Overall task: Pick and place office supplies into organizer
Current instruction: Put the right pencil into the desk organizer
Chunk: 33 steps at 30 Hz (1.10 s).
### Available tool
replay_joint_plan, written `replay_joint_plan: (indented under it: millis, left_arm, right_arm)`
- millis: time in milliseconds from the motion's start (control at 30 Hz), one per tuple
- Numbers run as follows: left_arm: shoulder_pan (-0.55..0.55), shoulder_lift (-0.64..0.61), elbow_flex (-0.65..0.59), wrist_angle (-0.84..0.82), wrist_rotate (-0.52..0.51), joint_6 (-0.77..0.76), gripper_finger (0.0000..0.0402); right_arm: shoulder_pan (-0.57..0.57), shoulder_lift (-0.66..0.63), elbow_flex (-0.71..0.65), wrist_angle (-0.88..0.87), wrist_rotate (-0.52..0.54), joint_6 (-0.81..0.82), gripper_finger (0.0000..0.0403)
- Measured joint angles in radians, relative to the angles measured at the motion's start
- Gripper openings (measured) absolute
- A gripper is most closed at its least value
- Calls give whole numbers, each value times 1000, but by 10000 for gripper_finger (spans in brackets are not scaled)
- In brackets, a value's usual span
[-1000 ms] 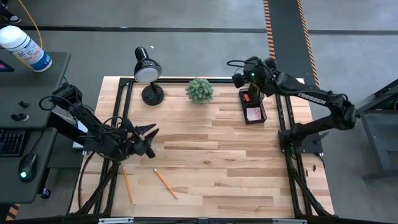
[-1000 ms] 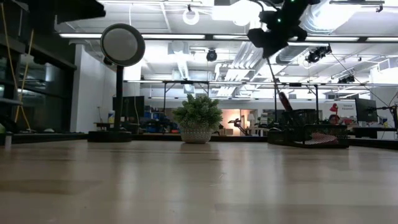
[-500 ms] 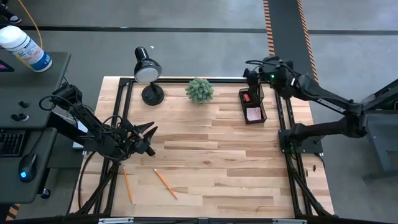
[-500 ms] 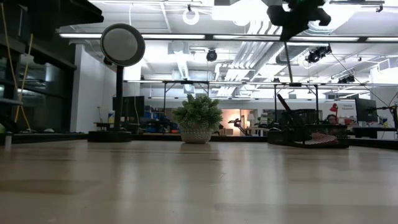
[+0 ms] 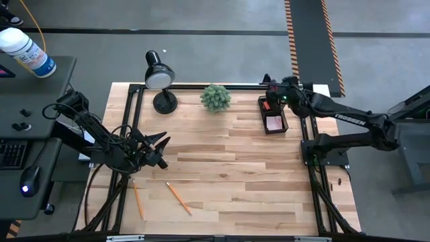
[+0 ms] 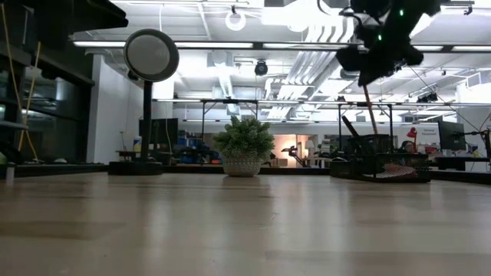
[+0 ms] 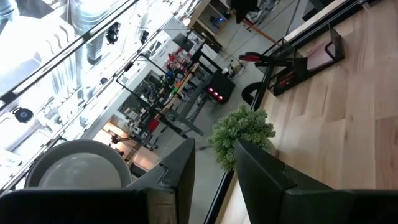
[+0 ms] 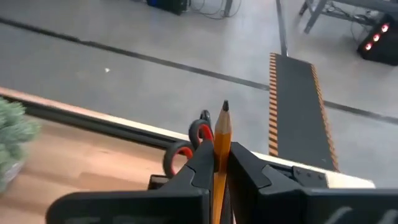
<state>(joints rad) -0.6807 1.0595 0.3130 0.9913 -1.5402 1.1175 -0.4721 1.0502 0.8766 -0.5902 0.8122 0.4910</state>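
Note:
My right gripper (image 5: 271, 95) hangs at the far right of the table, shut on an orange pencil (image 6: 371, 111) above the black mesh organizer (image 5: 273, 115). The organizer holds a pink sticky-note pad (image 5: 274, 124), a small red piece (image 5: 267, 105) and red-handled scissors (image 8: 189, 143). Two more orange pencils (image 5: 137, 199) (image 5: 179, 198) lie flat on the wood near the table's front left. My left gripper (image 5: 161, 144) stays level over the table's left side, open, with nothing between its fingers (image 7: 180, 171). My right gripper pinches the pencil's shaft (image 8: 221, 163) between its two fingers. The pencil lies along the fingers, and its sharpened tip (image 8: 225, 107) sticks out past them. The fingers slant down from above. The pencil hangs steeply below them, clear of the table, its lower end (image 6: 376, 133) at the organizer's top.
A black desk lamp (image 5: 160, 77) and a small green plant (image 5: 216, 97) stand along the far edge, left of the organizer. Bare wood (image 5: 235, 168) spreads across the middle of the table. Black frame rails (image 5: 306, 134) run along the left and right sides.
My right gripper, still shut on the pencil, has gone toward the table's right edge, then sunk toward the organizer while its wrist rolled. The pencil now hangs steeply over the organizer.

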Motion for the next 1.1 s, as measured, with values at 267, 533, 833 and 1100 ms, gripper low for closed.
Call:
replay_joint_plan:
  millis: [267,533,833,1100]
  left_arm:
    - [0,0,0,0,2,0,101]
    - [0,0,0,0,2,0,101]
    - [0,0,0,1,2,-1,101]
    - [0,0,0,1,2,-1,101]
  right_arm:
    - [-112,-51,-238,292,-149,9,17]
    - [-173,-53,-359,350,-181,77,17]
    - [-173,-51,-367,491,-263,26,77]
    - [-174,-49,-312,539,-273,-45,150]
